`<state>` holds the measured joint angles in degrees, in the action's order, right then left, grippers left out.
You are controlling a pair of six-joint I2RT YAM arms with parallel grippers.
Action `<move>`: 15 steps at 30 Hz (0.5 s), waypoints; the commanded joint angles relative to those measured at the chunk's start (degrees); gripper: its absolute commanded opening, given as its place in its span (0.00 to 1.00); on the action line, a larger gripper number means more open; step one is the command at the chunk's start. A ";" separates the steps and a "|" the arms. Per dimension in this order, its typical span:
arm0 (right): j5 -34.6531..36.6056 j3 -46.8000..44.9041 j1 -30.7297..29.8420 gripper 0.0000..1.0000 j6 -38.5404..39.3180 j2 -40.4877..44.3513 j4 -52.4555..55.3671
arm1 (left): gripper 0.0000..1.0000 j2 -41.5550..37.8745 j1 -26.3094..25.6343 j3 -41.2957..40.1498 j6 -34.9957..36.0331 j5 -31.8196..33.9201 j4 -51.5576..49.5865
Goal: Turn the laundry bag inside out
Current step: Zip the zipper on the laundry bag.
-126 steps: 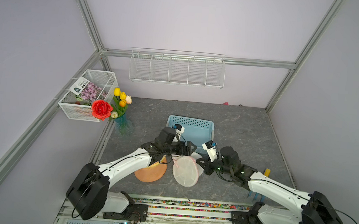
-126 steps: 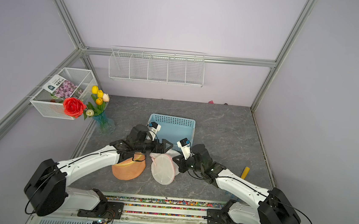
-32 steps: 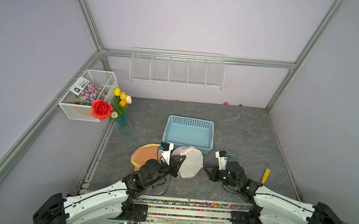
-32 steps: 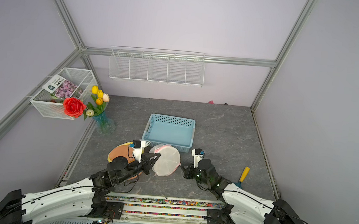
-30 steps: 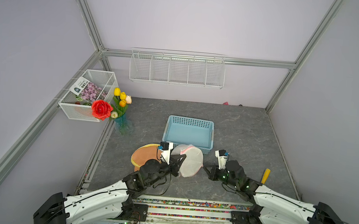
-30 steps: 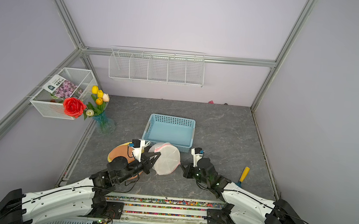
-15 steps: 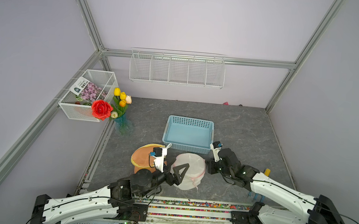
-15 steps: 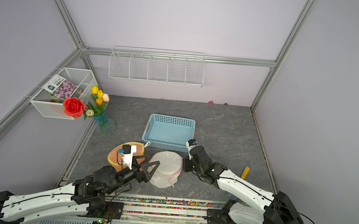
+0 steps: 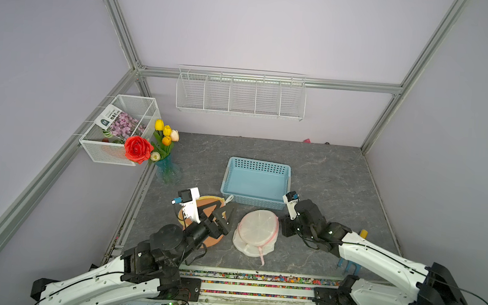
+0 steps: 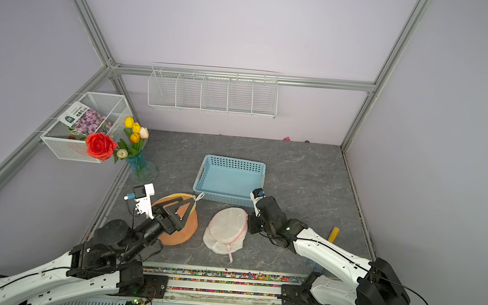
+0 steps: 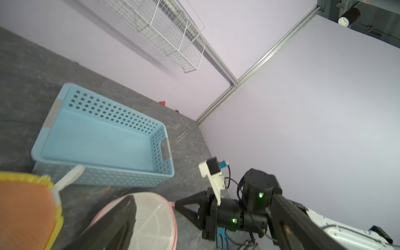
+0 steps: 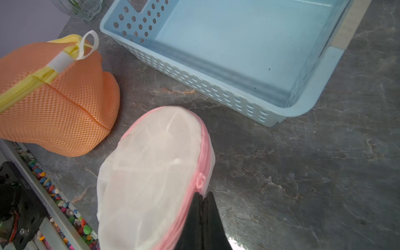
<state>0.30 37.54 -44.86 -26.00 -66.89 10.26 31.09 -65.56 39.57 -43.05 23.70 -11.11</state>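
The laundry bag [image 9: 257,231] [image 10: 227,228] is white mesh with a pink zip trim. It lies slumped on the grey table in front of the blue basket. My right gripper [image 9: 281,223] [image 12: 202,195] is shut on the pink trim at the bag's right edge, next to the zip pull [image 12: 200,183]. My left gripper [image 9: 221,213] [image 10: 182,211] is open and empty. It hovers to the left of the white bag, over an orange mesh bag [image 10: 181,232] [image 12: 56,104]. One dark finger [image 11: 112,225] crosses the left wrist view in front of the white bag [image 11: 151,218].
A blue perforated basket [image 9: 256,181] stands just behind both bags. A glass vase of tulips [image 9: 167,167] is at the far left, under a wire wall basket [image 9: 118,130]. A yellow-handled tool [image 9: 362,233] lies at the right, and a strip of coloured pebbles [image 9: 256,276] runs along the front edge.
My left gripper has opened, let go of the white bag and drawn back to the left over the orange bag. The bag has dropped onto the table. The right arm moved forward with the trim.
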 commanded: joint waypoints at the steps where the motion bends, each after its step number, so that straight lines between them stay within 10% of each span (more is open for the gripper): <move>1: -3.45 0.48 0.30 0.00 2.39 1.24 0.96 | 0.99 10.08 10.30 6.37 0.84 -20.13 -12.06; 6: -10.55 -3.07 0.37 0.00 7.53 6.14 -4.56 | 0.88 24.24 24.57 7.59 3.89 -48.95 -10.36; 15: -24.95 -0.57 0.97 0.00 16.39 1.53 -7.68 | 0.86 34.47 25.61 9.80 9.24 -46.16 -7.15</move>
<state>-17.63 35.29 -44.16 -14.17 -63.70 4.43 63.48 -40.91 46.70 -37.54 -21.28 -18.22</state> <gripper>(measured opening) 0.056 0.858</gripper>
